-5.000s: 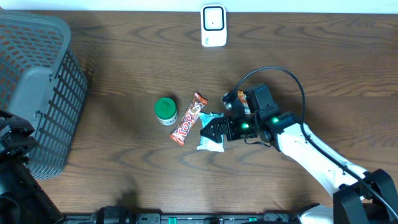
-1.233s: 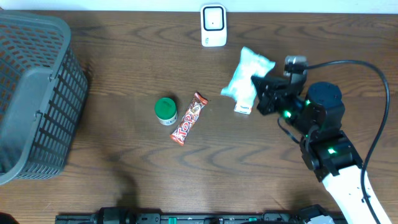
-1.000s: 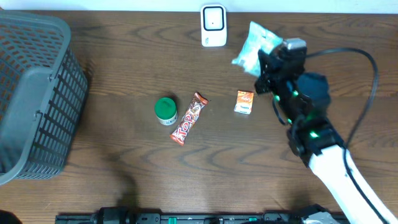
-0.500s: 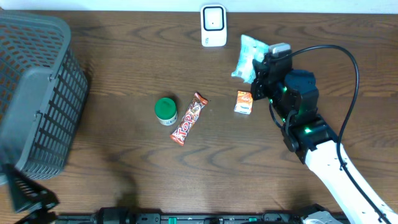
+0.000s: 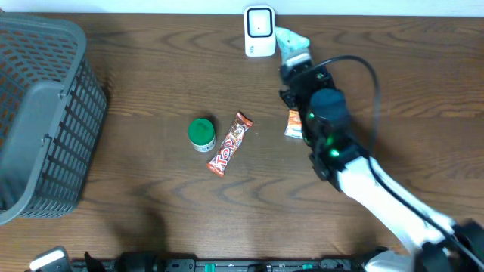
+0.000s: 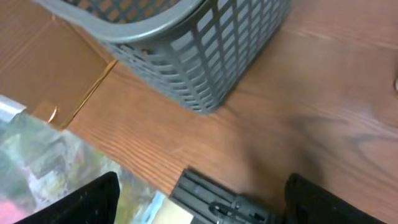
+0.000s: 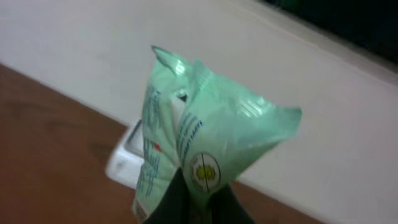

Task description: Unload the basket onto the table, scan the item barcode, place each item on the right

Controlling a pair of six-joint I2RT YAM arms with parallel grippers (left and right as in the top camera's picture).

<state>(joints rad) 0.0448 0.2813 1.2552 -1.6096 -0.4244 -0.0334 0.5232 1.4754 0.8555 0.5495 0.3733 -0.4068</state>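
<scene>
R gripper (image 7: 199,204) clenched on pale green packet (image 7: 205,137), held just beside scanner (image 5: 259,30) at table (image 5: 151,219) back edge, prob. presenting barcode. L gripper (image 6: 199,200) released, idle.

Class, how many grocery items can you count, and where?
4: green-lidded tub and candy bar at centre, orange packet beside the right arm, mint pouch in the right claw. The basket may hide more.

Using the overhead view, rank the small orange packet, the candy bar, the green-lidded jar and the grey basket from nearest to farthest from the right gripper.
Measured from the right gripper, whose jaws are shut on the pale green pouch:
1. Small orange packet, beside the arm.
2. Candy bar, mid-table, to the left.
3. Green-lidded jar, just beyond the bar.
4. Grey basket, at the far left edge.
</scene>
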